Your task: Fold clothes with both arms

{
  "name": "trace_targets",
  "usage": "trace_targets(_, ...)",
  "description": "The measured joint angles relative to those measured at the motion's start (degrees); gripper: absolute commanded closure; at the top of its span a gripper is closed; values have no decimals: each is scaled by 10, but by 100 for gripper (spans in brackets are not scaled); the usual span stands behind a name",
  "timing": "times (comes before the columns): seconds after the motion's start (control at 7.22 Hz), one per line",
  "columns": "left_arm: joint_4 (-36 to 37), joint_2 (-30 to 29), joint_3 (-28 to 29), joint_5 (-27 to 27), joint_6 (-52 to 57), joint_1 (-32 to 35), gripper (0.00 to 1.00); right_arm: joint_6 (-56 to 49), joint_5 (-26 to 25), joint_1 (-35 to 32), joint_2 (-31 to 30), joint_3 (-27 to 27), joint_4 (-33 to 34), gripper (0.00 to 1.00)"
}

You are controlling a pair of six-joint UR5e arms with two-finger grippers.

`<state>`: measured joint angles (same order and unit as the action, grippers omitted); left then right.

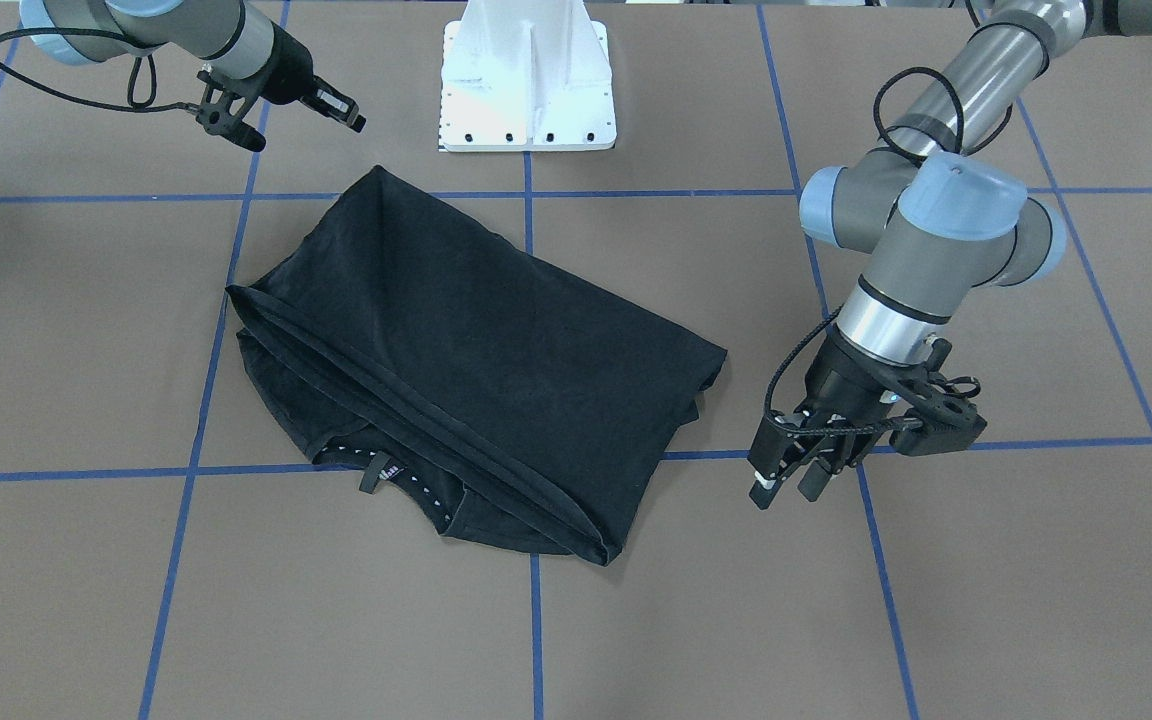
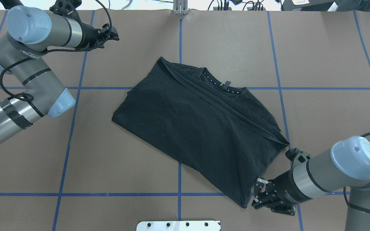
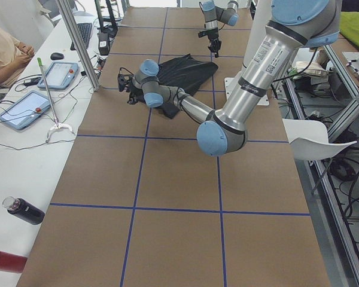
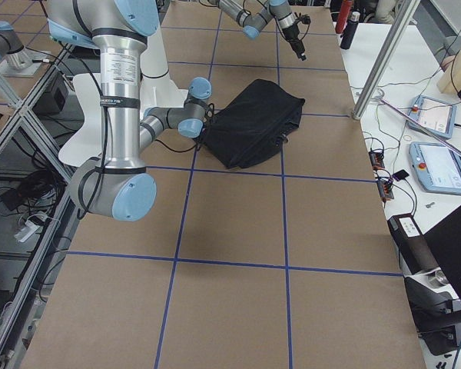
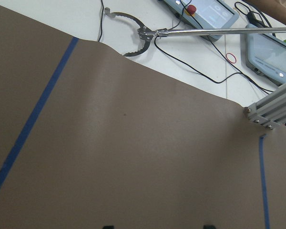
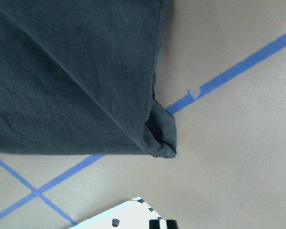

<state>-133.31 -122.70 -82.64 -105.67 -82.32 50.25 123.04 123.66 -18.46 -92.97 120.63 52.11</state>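
Left jaws parted, right jaws nearly closed, both empty; T-shirt (image 2: 201, 134) folded flat.

T-shirt (image 2: 201, 128) mid-table (image 2: 316, 48), right tool (image 2: 261, 192) just beside its near corner, left tool (image 2: 112, 33) well apart, far side

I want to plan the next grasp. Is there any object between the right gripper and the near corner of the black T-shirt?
Nothing visible. The right gripper sits just beside the T-shirt corner; the right wrist view shows only bare brown table, blue tape and the edge of a white plate around that corner.
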Motion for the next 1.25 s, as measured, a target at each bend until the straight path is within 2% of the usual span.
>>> trace_targets(0.28,0,5,-29,-36,-27,-2,30,11,4,14,-4,-1,-20,0)
trace_targets(0.42,0,21,-50,-54,-38,-3,30,12,7,-4,4,3,-25,0)
trace_targets(0.69,1,73,-95,-56,-47,-29,30,8,9,-80,29,-2,-26,0)
trace_targets(1.25,75,110,-112,42,-91,-142,30,-6,3,-185,99,-65,-19,0)
